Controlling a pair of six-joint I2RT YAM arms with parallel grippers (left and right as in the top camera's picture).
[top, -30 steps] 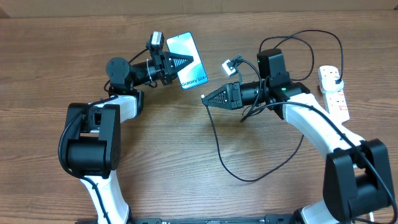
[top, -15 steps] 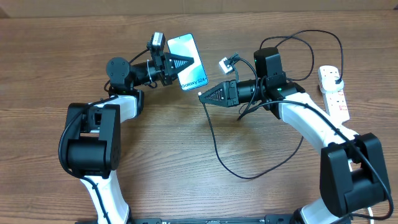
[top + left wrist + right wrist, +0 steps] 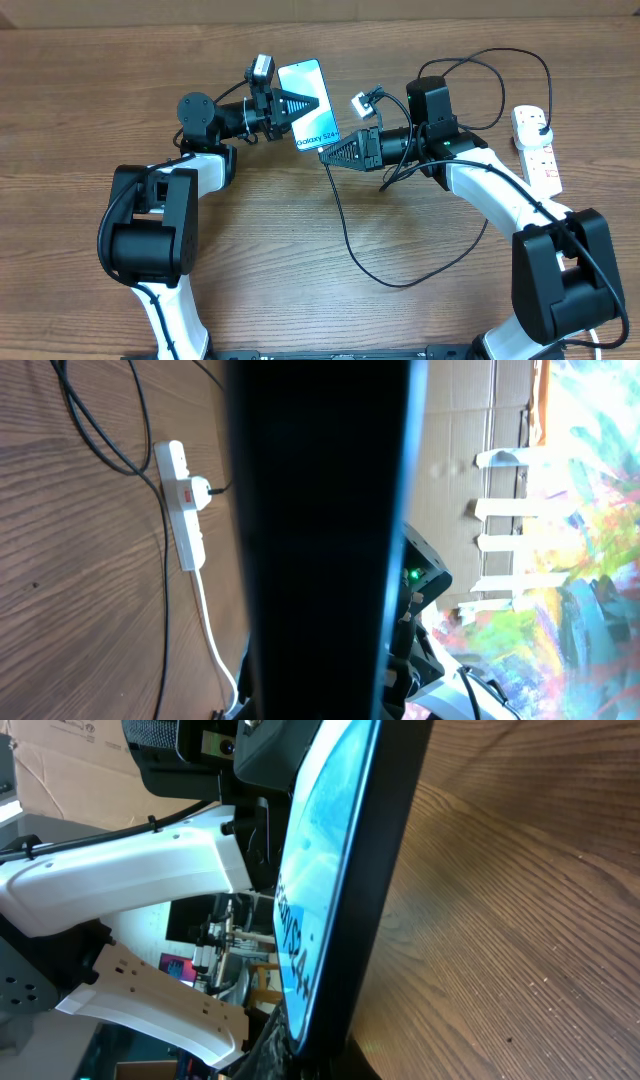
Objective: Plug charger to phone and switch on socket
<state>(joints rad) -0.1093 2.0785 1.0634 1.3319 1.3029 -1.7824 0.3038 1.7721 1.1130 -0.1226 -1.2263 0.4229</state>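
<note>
Moved closer at upper centre, the left gripper [image 3: 303, 103] clenches the phone [image 3: 318, 122], the right gripper [image 3: 325, 154] pinches the charger [image 3: 346, 238]; a misaligned tip may skid.

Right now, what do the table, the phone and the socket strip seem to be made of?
The table looks like wood or wood-look laminate: matte brown with visible grain lines. The phone has a glossy, glass-like front, lit and reflective, in a dark frame whose material I cannot tell. The socket strip is probably smooth white moulded plastic, with red-marked switches.
</note>
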